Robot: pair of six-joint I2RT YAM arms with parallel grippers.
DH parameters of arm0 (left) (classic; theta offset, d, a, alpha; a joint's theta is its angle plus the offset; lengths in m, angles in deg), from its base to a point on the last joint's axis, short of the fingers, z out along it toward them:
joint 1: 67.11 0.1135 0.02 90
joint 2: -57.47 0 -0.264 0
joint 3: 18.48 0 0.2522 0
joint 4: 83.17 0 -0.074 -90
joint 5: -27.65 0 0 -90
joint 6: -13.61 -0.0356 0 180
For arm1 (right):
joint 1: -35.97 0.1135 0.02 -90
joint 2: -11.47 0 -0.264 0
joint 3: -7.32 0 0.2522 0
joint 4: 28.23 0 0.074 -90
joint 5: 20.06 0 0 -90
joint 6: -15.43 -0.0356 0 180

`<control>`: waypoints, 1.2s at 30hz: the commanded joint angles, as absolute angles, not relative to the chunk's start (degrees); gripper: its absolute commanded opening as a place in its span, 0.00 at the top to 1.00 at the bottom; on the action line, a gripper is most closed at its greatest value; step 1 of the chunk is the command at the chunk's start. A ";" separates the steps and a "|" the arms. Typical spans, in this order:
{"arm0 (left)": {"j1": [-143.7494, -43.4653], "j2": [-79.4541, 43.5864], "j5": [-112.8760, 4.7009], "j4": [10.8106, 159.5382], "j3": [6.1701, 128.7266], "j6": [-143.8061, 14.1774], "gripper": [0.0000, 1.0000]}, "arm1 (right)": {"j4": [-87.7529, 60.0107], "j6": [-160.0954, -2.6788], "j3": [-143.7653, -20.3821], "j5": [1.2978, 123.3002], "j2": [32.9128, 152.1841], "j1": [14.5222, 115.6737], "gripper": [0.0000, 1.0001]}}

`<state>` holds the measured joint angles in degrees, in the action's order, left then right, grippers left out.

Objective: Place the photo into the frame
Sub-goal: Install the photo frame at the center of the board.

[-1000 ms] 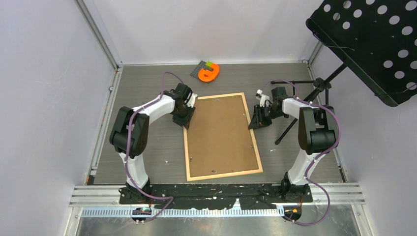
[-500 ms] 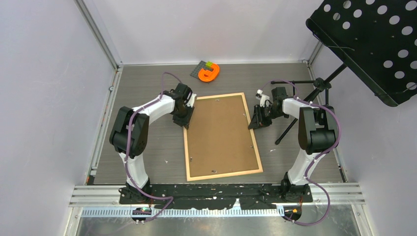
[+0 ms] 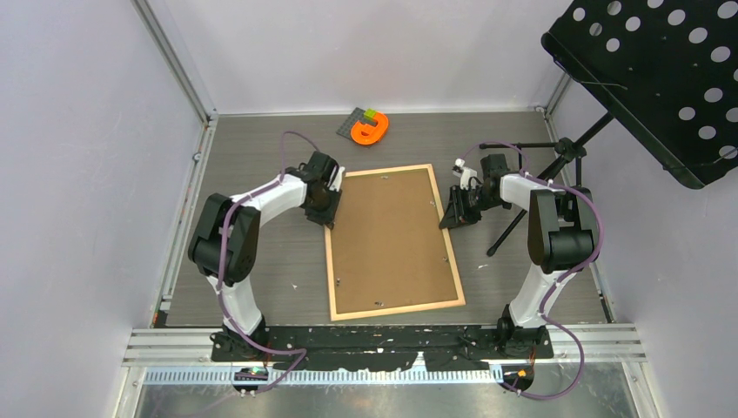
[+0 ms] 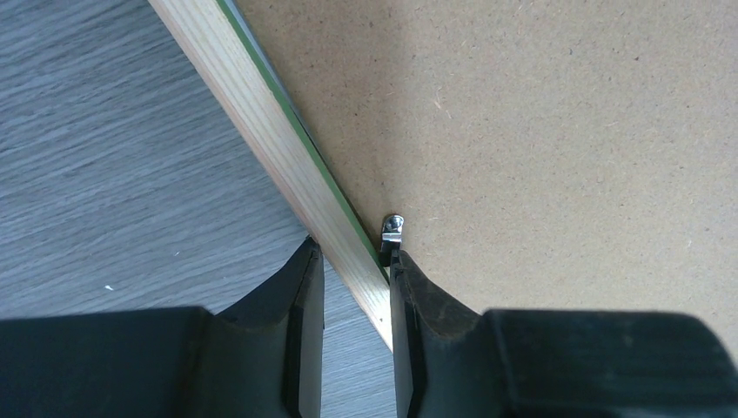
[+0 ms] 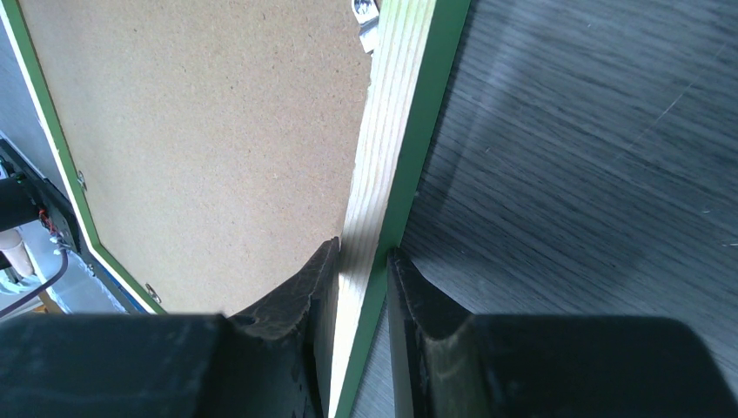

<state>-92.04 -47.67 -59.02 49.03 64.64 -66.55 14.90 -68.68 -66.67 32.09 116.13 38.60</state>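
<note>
frame (image 3: 397, 307): left gripper (image 4: 352, 252) and right gripper (image 5: 361, 250) are each pinching a rail; i'm worrying an uneven lift twists it, freeing the backing board (image 4: 566, 131).

overhead wide — wrists close on frame (image 3: 398, 308)

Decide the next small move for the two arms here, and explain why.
Probably raise both pincers together slightly, keeping the frame level. The left pincer and right pincer each appear to pinch an opposite long rail, and the frame lies flat on the table with the backing board facing up.
</note>
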 commanded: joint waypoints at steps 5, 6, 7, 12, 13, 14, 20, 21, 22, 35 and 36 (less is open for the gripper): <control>-92.42 -48.93 -61.82 53.29 61.66 -65.08 1.00 | 15.23 -68.33 -66.93 29.71 117.38 39.04 0.94; -92.42 -48.96 -61.82 53.16 61.80 -65.13 1.00 | 15.24 -68.38 -67.01 29.70 117.42 39.04 0.94; -92.42 -49.13 -61.76 52.90 62.03 -65.14 1.00 | 15.17 -68.41 -66.96 29.67 117.44 39.00 0.94; -92.33 -50.32 -60.25 50.78 63.92 -64.66 1.00 | 15.15 -68.42 -67.00 29.56 117.59 39.05 0.94; -92.33 -50.39 -60.35 50.85 64.01 -64.82 1.00 | 15.17 -68.42 -67.00 29.57 117.56 39.00 0.94; -92.33 -50.37 -60.79 50.95 64.12 -65.06 1.00 | 15.16 -68.42 -66.93 29.63 117.51 38.99 0.94; -92.27 -48.91 -63.70 52.32 64.88 -67.30 1.00 | 15.18 -68.42 -66.93 29.65 117.44 39.05 0.94; -92.23 -48.64 -63.58 52.22 65.53 -67.82 1.00 | 15.23 -68.42 -66.96 29.58 117.46 39.05 0.94; -92.23 -48.61 -63.50 51.63 66.36 -68.36 1.00 | 15.24 -68.38 -66.99 29.55 117.46 39.05 0.94; -91.78 -48.55 -58.91 46.97 71.31 -68.50 0.60 | 15.24 -68.24 -66.99 29.45 117.39 38.88 0.94; -91.66 -48.27 -58.51 46.99 71.21 -68.34 0.59 | 15.24 -68.24 -66.99 29.43 117.38 38.88 0.94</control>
